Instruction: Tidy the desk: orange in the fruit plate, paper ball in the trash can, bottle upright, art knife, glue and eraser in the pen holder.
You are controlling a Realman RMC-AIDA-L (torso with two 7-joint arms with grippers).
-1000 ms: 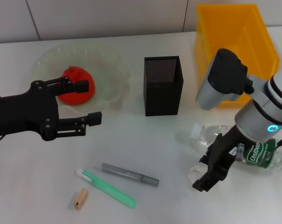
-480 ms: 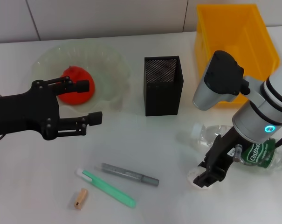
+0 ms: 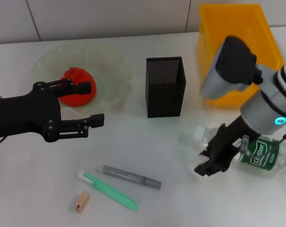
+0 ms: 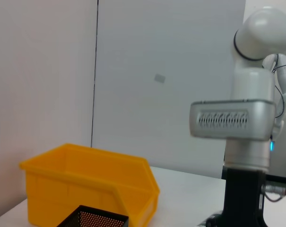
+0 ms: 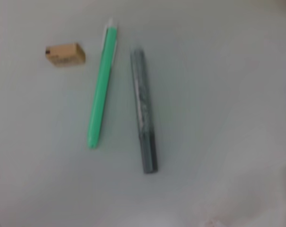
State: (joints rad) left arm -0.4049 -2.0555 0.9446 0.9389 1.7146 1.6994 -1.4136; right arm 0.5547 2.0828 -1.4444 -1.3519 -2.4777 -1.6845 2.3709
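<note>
Orange is sitting in the fruit plate already, while the right pincer is closing on the paper ball, the left pincer is hanging wide apart and empty, and the bottle, eraser and sticks are lying unsorted.

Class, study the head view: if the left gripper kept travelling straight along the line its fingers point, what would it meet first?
Probably the pen holder. The left gripper, open, points toward the robot's right, with part of the plate and some table between its fingertips and the mesh cup. Depth is unclear, so it might pass in front of or above it.
</note>
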